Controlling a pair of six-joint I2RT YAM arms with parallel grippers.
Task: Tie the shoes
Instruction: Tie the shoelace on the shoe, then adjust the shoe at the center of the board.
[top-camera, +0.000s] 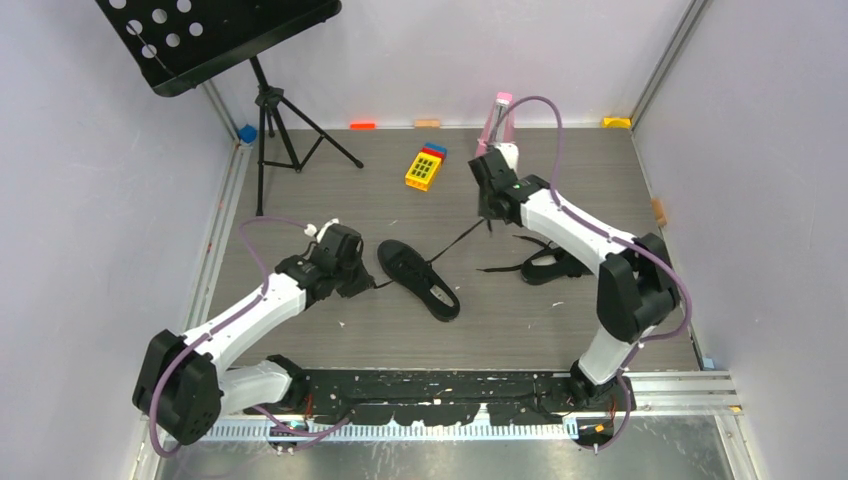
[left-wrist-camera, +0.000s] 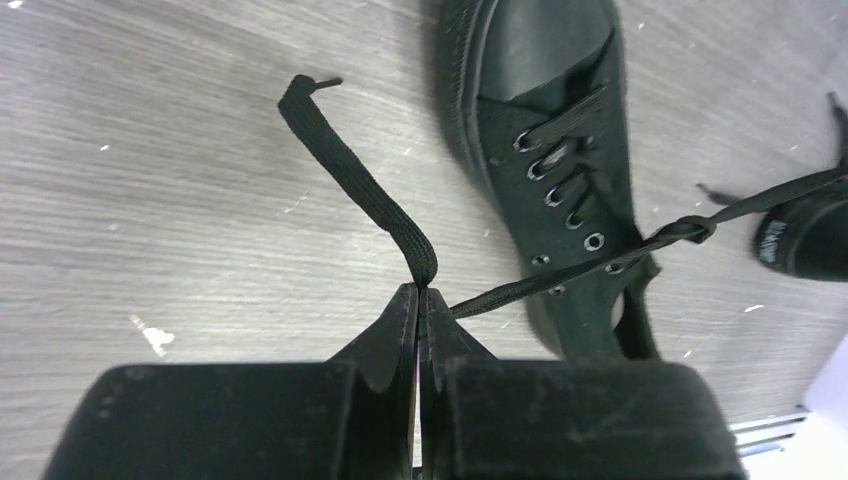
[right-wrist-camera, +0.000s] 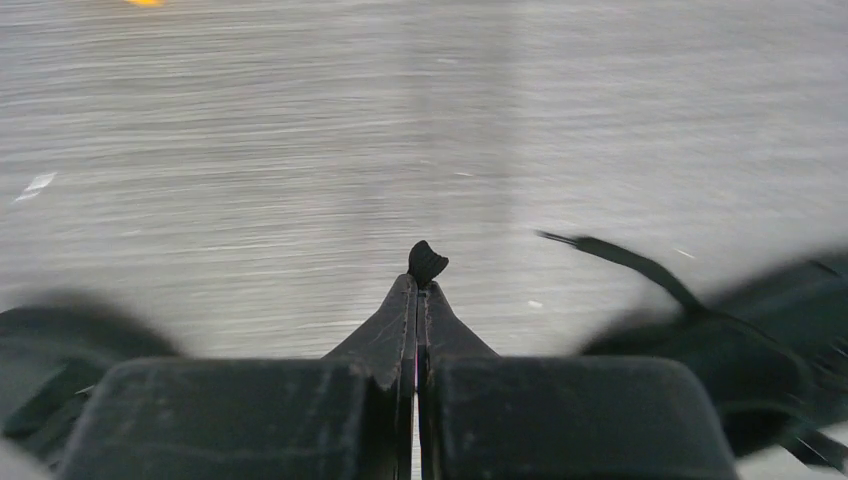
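Grey wood-grain boards make up the tabletop (top-camera: 330, 330), closed in by pale lilac walls (top-camera: 90, 150). A black perforated music stand on a tripod (top-camera: 215, 35) sits in the far left corner, and a yellow toy block with red and blue pieces (top-camera: 425, 167) lies near the back.

One black low-top canvas sneaker (top-camera: 418, 280) lies near the middle of the tabletop, its silver eyelets facing up. The second black sneaker (top-camera: 553, 266) is well apart to the right, partly hidden under the right arm.

The left tool (left-wrist-camera: 418, 292) is just beside the middle sneaker, its jaws pressed together on a flat black lace (left-wrist-camera: 370, 195). The free end of that lace curls up and away above the tips, while the other side runs tight to the top eyelets, where it crosses a second lace strand (left-wrist-camera: 760, 203) in a small twist.

The right tool (right-wrist-camera: 418, 285) is held beyond the sneaker, toward the back. It is clamped on the second strand's end, and a short stub shows above its tips. That view is blurred.
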